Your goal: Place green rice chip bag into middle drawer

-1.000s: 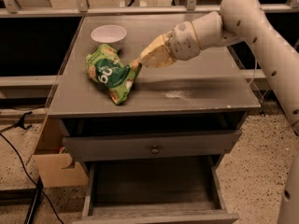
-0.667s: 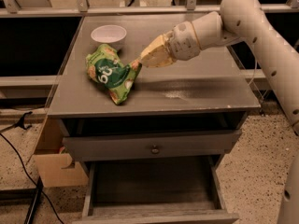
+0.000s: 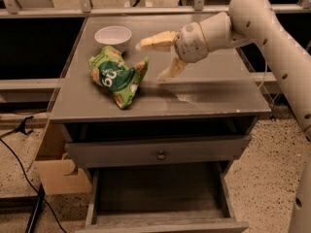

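Item under inspection: green rice chip bag [image 3: 116,77]. Lies crumpled on the left half of the worktop [image 3: 214,93], printed face up, with white lettering and pictures of tan chips showing. Sits just in front of a white bowl [image 3: 112,35], near it but apart. Looks larger than the bowl. Rests wholly on the worktop surface.

Second item: gripper [image 3: 150,61]. Hangs over the middle of the worktop, just to the right of the bag, pointing left toward it. Shows both fingers [image 3: 158,39] spread wide apart, clamped on nothing. Upper finger directed toward the space between bowl and bag. Lower finger angled down toward the worktop, tip close to the surface. Right-hand corner of the bag close to the opening between the two tips. Contact there cannot be confirmed either way.

Attached to it: white arm [image 3: 265,30], entering from the right edge and bending over the back right part of the worktop.

Third item: middle drawer [image 3: 160,191]. Stands pulled out at the bottom of the view, below the worktop, with grey floor and low side walls exposed. Well apart from the bag.

Above it: grey drawer front [image 3: 121,152] with a small round knob [image 3: 161,155].

Left of the cabinet: cardboard box [image 3: 58,176] on the speckled floor [image 3: 265,178], with a black cable [image 3: 14,152] trailing beside it.
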`<state>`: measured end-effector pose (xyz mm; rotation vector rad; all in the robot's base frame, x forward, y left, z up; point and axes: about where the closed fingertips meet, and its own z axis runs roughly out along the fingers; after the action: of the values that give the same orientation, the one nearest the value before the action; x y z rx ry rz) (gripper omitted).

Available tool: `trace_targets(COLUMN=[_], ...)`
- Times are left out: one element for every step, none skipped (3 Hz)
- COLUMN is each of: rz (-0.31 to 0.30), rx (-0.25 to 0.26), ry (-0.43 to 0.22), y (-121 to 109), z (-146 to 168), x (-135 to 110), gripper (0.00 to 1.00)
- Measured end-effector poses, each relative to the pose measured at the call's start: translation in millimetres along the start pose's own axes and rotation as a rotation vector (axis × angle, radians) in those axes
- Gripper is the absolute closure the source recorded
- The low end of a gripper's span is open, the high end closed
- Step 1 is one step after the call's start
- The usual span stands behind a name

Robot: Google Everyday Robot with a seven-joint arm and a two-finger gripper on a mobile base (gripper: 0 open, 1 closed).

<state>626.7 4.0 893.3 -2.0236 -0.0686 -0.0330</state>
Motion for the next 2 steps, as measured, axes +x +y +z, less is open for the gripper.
trace_targets(rz=[0.0,-0.016], rx=[0.0,-0.011], ry=[0.0,-0.007], y=[0.0,-3.0], z=[0.0,3.9], x=[0.0,-0.4], gripper=[0.0,0.0])
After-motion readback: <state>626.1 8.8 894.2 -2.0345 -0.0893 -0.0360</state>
